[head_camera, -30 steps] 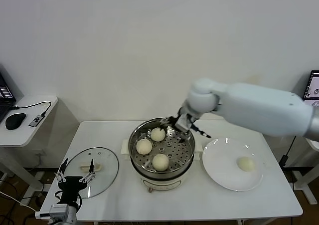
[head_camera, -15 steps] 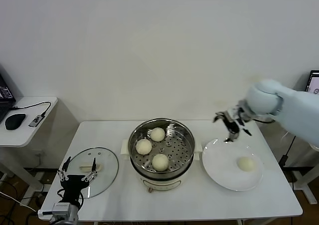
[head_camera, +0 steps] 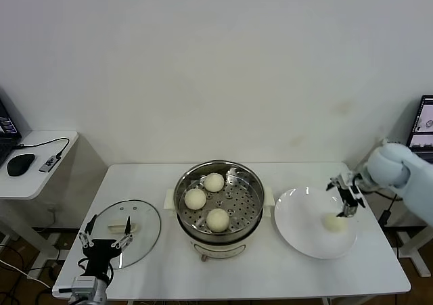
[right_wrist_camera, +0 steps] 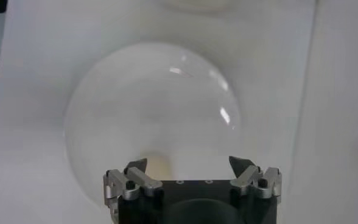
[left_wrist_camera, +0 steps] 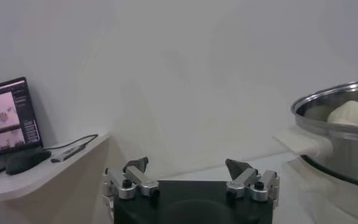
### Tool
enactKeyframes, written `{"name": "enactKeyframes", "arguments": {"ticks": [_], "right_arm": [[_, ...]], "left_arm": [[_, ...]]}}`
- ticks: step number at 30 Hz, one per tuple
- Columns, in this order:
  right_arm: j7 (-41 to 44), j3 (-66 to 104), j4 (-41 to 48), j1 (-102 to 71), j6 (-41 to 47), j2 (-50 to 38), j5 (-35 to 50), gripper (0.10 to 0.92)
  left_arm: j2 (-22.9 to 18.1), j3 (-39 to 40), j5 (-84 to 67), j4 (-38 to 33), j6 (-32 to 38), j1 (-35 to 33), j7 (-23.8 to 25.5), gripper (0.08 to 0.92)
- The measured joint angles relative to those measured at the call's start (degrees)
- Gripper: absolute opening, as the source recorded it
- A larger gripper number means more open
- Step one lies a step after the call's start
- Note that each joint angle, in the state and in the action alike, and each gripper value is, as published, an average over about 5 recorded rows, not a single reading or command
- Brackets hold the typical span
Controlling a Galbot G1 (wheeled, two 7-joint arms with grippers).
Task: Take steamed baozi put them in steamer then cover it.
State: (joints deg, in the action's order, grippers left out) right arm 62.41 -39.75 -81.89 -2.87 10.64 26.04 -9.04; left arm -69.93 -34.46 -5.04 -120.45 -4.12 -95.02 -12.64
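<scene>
Three steamed baozi point(head_camera: 214, 182) point(head_camera: 195, 198) point(head_camera: 218, 219) lie on the perforated tray of the steel steamer point(head_camera: 255, 209) at the table's middle. Another baozi point(head_camera: 333, 222) rests on the white plate point(head_camera: 301, 224) to the right. My right gripper point(head_camera: 346, 198) is open and still nearing that baozi, nothing between its fingers; in the right wrist view the baozi point(right_wrist_camera: 159, 165) shows partly hidden behind the right gripper point(right_wrist_camera: 189, 164). The glass cover point(head_camera: 139, 236) lies flat at the table's left. My left gripper point(head_camera: 105, 234) stands open at the cover's near edge. In the left wrist view the left gripper point(left_wrist_camera: 187, 165) is empty, the steamer point(left_wrist_camera: 337, 131) beyond it.
A side table point(head_camera: 34, 173) at the far left carries a mouse point(head_camera: 20, 163) and a cable. A screen edge point(head_camera: 423, 121) shows at the far right. Bare tabletop point(head_camera: 270, 271) runs along the front edge.
My right arm has swung from over the steamer rightwards and down to the plate, still nearing the lone baozi. The left arm has stayed put.
</scene>
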Motion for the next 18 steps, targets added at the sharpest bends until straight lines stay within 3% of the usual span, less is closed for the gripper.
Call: {"name": "enactKeyframes", "arguments": {"ticks": [18], "right_arm": [[-2.02,9.92,8.40,-12.65,0.13,3.92,-4.63,0.823]], "left_arm": [[-0.07,-0.13,0.04,-0.61,-0.19,-0.17,0.00,0.823]]}}
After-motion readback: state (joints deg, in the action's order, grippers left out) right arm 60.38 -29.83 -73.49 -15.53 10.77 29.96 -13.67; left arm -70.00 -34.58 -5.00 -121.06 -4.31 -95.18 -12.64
